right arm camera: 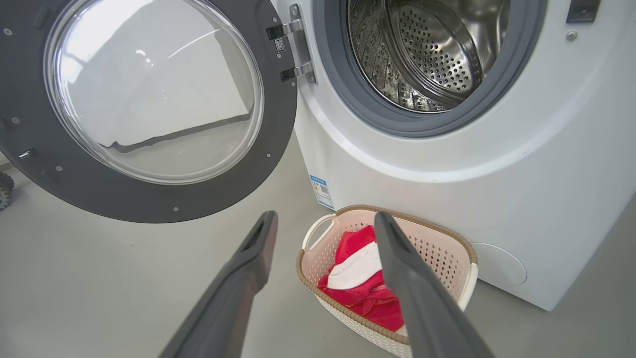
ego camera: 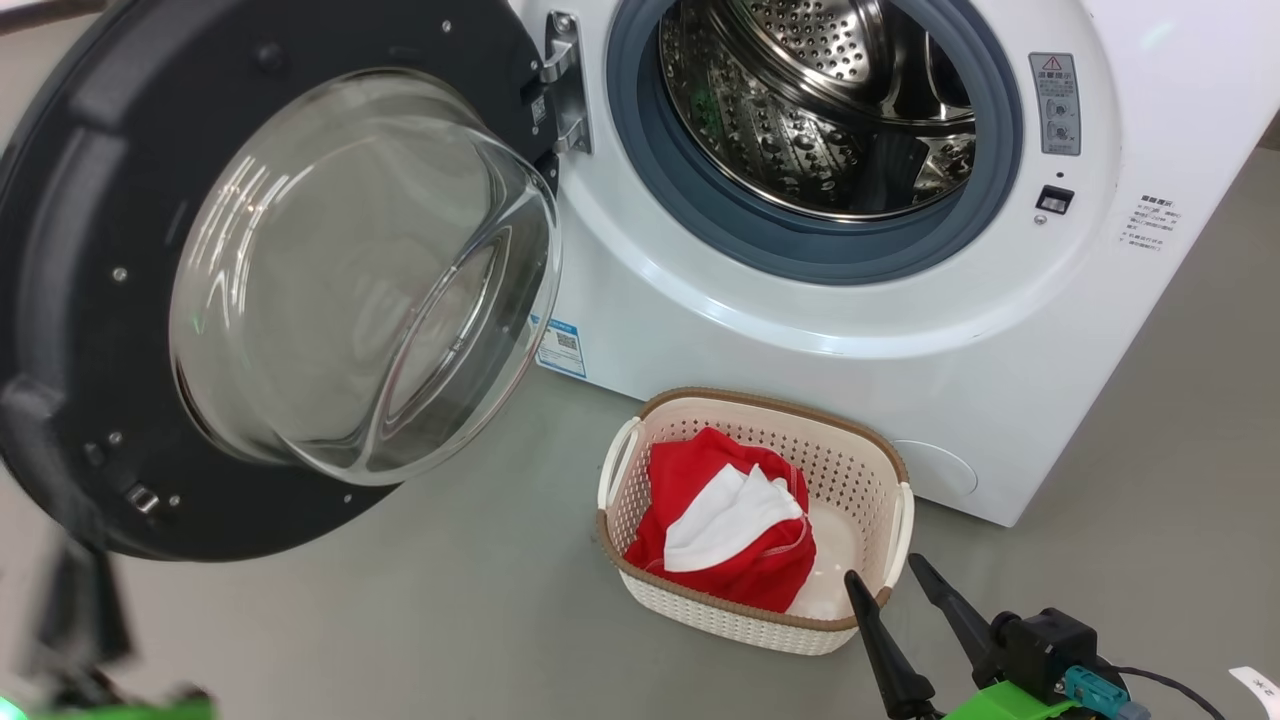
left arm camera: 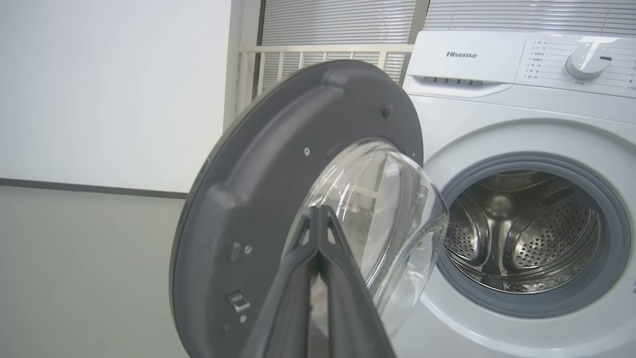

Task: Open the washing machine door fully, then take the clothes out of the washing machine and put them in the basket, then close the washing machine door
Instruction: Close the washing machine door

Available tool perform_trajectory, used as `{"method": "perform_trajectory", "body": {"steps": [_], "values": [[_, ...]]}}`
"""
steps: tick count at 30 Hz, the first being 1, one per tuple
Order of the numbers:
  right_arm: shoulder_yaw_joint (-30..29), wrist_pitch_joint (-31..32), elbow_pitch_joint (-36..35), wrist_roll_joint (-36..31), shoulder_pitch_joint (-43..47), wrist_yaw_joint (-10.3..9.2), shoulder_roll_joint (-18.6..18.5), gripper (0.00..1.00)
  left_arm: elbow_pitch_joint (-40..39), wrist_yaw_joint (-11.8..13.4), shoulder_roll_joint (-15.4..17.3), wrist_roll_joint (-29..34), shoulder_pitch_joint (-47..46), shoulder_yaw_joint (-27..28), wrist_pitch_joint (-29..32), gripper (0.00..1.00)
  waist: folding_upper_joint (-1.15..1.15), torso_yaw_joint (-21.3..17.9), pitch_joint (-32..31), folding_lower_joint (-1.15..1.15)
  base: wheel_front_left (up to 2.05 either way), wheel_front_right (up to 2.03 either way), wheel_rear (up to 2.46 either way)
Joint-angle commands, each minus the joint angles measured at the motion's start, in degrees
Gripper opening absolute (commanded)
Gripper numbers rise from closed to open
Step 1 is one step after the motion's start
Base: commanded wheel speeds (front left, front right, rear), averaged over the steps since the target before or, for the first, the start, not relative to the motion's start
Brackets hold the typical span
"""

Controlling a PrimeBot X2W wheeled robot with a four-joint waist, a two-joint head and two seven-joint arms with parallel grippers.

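The washing machine door (ego camera: 80, 250) stands swung open to the left, its glass bowl (ego camera: 360, 280) bulging toward me. The washing machine (ego camera: 800, 330) shows a bare steel drum (ego camera: 820, 100). On the floor in front of it sits the basket (ego camera: 770, 400), with the red and white clothes (ego camera: 720, 520) lying inside. My right gripper (ego camera: 890, 585) hovers open just right of the basket's near corner; in its wrist view the right gripper (right arm camera: 325, 219) holds nothing above the clothes (right arm camera: 357, 293). My left gripper (left arm camera: 318, 213) is shut on nothing, pointing at the door's inner face (left arm camera: 278, 174).
Grey floor spreads around the machine. A blue sticker (ego camera: 562, 348) marks the machine's lower front. My left arm (ego camera: 80, 610) is a dark blur beside the door's lower edge. A white wall and a railing (left arm camera: 318, 49) stand behind the machine.
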Motion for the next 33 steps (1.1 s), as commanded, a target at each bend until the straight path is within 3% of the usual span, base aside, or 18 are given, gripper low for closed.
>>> {"method": "perform_trajectory", "body": {"steps": [1,5,7,11,15,17,18,24,27,28,33], "values": [[1.05,-0.36,-1.59,0.35,-1.09,0.36,-0.32,1.00,-3.83,-1.07,2.41,1.85,-5.01,4.52,-0.45,0.00,0.00,-0.05,-0.01,0.00,0.00,0.00,0.00],[0.66,-0.36,-1.74,0.26,-0.88,0.36,-0.32,1.00,-6.83,-1.97,8.21,1.90,-13.57,9.13,-0.45,0.00,0.00,-0.09,0.47,0.00,0.00,0.00,0.00],[0.45,-0.36,-1.74,0.01,-0.97,0.36,-0.32,1.00,-5.73,-2.12,10.34,-2.39,-19.06,11.30,-0.45,0.00,0.00,-0.06,0.79,0.00,0.00,0.00,0.00],[-0.16,-0.36,-1.79,-0.36,-1.26,0.36,-0.32,1.00,1.40,-2.18,17.52,-13.49,-29.02,13.07,-0.45,0.00,0.00,-0.10,1.36,0.00,0.00,0.00,0.00],[-1.07,-0.36,-2.18,-0.38,-1.42,0.36,-0.32,1.00,12.69,-2.19,24.71,-22.73,-35.91,11.31,-0.17,0.00,0.00,-0.23,1.79,0.00,0.00,0.00,0.00],[-1.30,-0.36,-2.40,-0.39,-1.27,0.36,-0.32,1.00,19.51,-2.19,27.79,-26.70,-38.57,9.07,1.91,0.00,0.00,-0.32,1.89,0.00,0.00,0.00,0.00],[-1.30,-0.36,-2.40,-0.39,-1.27,0.36,-0.32,1.00,19.51,-2.19,27.79,-26.70,-38.57,9.07,1.91,0.00,0.00,-0.32,1.89,0.00,0.00,0.00,0.00],[-2.33,-0.36,-3.04,-0.71,-0.49,0.36,-0.32,1.00,36.23,-2.20,32.10,-37.20,-45.21,3.63,14.75,0.00,0.00,-0.37,2.42,0.00,0.00,0.00,0.00],[-2.61,-0.36,-3.18,-0.75,-0.31,0.36,-0.32,1.00,41.71,-2.20,34.24,-39.53,-46.87,0.36,20.57,0.00,0.00,-0.48,2.52,0.00,0.00,0.00,0.00],[-2.71,-0.36,-3.31,-0.67,-0.20,0.36,-0.32,1.00,44.34,-2.20,34.85,-41.89,-47.83,-1.53,25.16,0.00,0.00,-0.54,2.50,0.00,0.00,0.00,0.00],[-2.72,-0.36,-3.74,-0.65,0.07,0.36,-0.32,1.00,47.95,-2.20,35.78,-45.70,-47.51,-6.48,35.45,0.00,0.00,-0.76,2.24,0.00,0.00,0.00,0.00]]}}
